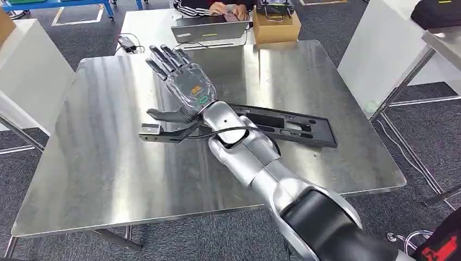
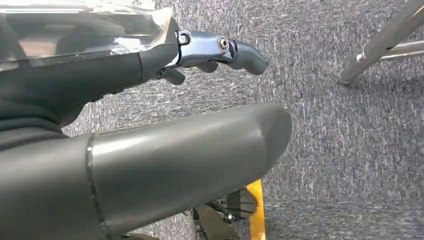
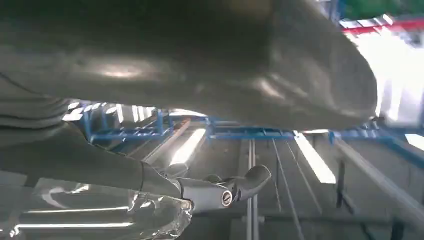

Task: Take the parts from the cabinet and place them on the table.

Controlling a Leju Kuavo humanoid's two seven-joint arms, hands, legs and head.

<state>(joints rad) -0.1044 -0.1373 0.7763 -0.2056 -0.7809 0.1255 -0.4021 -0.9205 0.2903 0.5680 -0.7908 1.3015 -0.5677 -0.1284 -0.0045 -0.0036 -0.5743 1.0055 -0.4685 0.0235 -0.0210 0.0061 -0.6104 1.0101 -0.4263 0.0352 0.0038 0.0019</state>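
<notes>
A long black flat part (image 1: 296, 128) with cut-outs lies across the middle of the steel table (image 1: 98, 163). My right hand (image 1: 184, 81) is raised high above the table, back upward, fingers straight and spread, holding nothing. Its thumb points left, and my wrist and forearm hide the part's left end. In the right wrist view the right hand (image 3: 200, 65) is empty against the ceiling and its lights. My left hand (image 2: 165, 150) hangs over grey carpet, its fingers (image 2: 235, 50) apart and empty.
Beyond the table's far edge stand a laptop (image 1: 209, 30) and a cardboard box (image 1: 276, 24), with a person (image 1: 217, 6) seated behind them. White panels flank the table at left (image 1: 27, 70) and right (image 1: 380, 54). A metal leg (image 2: 380, 45) stands near my left hand.
</notes>
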